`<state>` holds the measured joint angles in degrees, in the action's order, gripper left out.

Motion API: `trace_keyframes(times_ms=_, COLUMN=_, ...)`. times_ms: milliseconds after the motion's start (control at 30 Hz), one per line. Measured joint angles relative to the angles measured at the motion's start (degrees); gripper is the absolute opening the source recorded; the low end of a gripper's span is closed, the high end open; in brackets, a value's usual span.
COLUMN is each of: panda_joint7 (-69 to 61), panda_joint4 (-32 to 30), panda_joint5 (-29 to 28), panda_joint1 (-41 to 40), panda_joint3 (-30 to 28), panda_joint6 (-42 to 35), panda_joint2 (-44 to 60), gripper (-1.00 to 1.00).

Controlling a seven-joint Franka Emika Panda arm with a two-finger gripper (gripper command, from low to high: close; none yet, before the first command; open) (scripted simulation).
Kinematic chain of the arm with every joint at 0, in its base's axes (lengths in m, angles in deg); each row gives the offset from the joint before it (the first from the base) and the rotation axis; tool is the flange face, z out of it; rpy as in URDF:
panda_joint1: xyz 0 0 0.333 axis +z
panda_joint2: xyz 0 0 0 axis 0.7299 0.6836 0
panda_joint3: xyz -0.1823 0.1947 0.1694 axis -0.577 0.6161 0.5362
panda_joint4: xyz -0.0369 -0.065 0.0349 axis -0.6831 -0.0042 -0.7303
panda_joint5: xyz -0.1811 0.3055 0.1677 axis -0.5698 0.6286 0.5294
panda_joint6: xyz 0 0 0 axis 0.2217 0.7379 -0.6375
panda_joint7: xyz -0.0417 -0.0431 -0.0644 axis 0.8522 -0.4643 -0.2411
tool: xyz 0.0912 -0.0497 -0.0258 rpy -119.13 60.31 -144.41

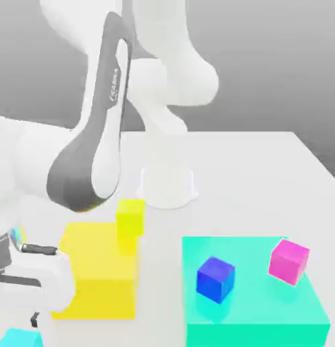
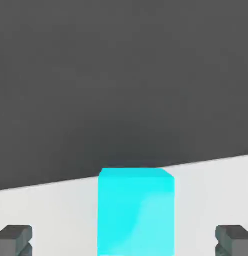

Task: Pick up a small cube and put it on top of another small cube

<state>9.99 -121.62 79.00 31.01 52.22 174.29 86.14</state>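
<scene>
Exterior view puts the cyan cube (image 1: 21, 337) at the bottom corner on that view's left, hard by the white table's (image 1: 264, 169) near edge and just beside the big yellow block (image 1: 99, 271), with the white arm (image 1: 95, 156) bent low above it. Hand view shows the gripper (image 2: 124, 239) with its fingers (image 2: 13, 239) spread wide, one on either side of the cyan cube (image 2: 136, 212) and apart from it, bare table (image 2: 45, 210) in each gap. The blue cube (image 1: 215, 278) sits on the flat turquoise block (image 1: 254, 298) toward the exterior view's right, near a pink cube (image 1: 289, 261), with open tabletop behind them. A yellow cube (image 1: 130, 217) rests at the yellow block's far edge. All pieces are plain, matte and sharp-edged; the backdrop is grey.
</scene>
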Motion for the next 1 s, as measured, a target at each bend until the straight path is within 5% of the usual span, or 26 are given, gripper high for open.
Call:
trace_keyframes(times_ms=67, panda_joint7=-0.68, panda_joint4=0.87, panda_joint5=0.85, panda_joint1=-0.71, panda_joint3=0.8, panda_joint6=3.1, panda_joint2=4.18, gripper=0.0)
trace_keyframes(times_ms=100, panda_joint7=-0.8, panda_joint4=1.11, panda_joint5=1.03, panda_joint1=-0.87, panda_joint3=0.99, panda_joint6=3.92, panda_joint2=5.27, gripper=-1.0)
trace_keyframes(times_ms=467, panda_joint7=0.19, panda_joint4=-0.6, panda_joint5=-0.35, panda_joint1=0.37, panda_joint3=-0.25, panda_joint6=-1.69, panda_joint2=-2.01, gripper=-1.0)
trace_keyframes(times_ms=1000, panda_joint7=10.83, panda_joint4=-20.83, panda_joint5=-6.09, panda_joint1=22.06, panda_joint3=10.89, panda_joint6=-13.41, panda_joint2=-34.38, gripper=-1.0)
